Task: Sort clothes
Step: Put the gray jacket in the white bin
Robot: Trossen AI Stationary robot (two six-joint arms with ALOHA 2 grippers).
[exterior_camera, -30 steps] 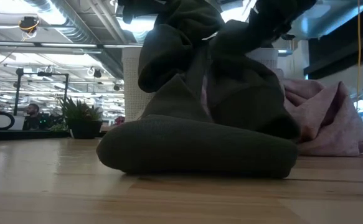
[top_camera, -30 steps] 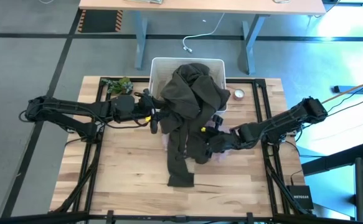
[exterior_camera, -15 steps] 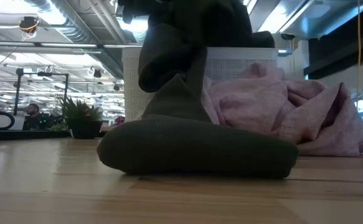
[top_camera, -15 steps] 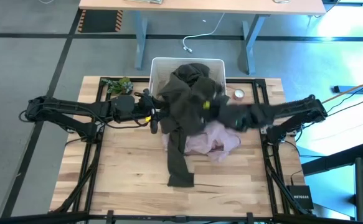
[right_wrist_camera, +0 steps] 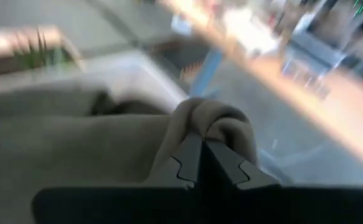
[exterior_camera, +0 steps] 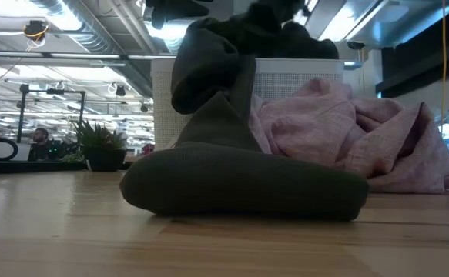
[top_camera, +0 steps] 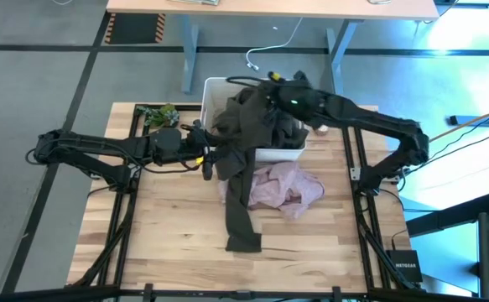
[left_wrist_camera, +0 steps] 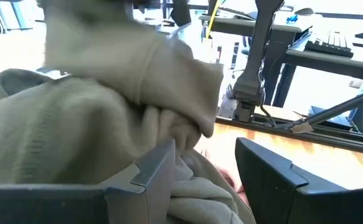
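A dark olive garment is draped from the white bin down to the table, and its long lower end lies flat on the wood. My left gripper stands at the garment's left side, with cloth between its fingers. Above the bin, my right gripper is shut on the garment's far part. A pale pink garment lies crumpled on the table beside the olive one. My left gripper has a thick bunch of the olive garment between its two widely spaced fingers, coming level from the table's left. The cloth hangs below it down to the table. My right gripper pinches a fold of the olive garment at its fingertips, several layers, slanting down over the bin. That part is lifted clear.
A small green mottled lump sits at the far left of the table. A roll of tape lies right of the bin. Bare wood lies along the near edge and the left side.
My right gripper has risen from the table's middle right and swung toward the far edge, over the bin. It carried its part of the olive garment along. That has uncovered the pink garment, which stays on the table, as does the olive garment's lower end.
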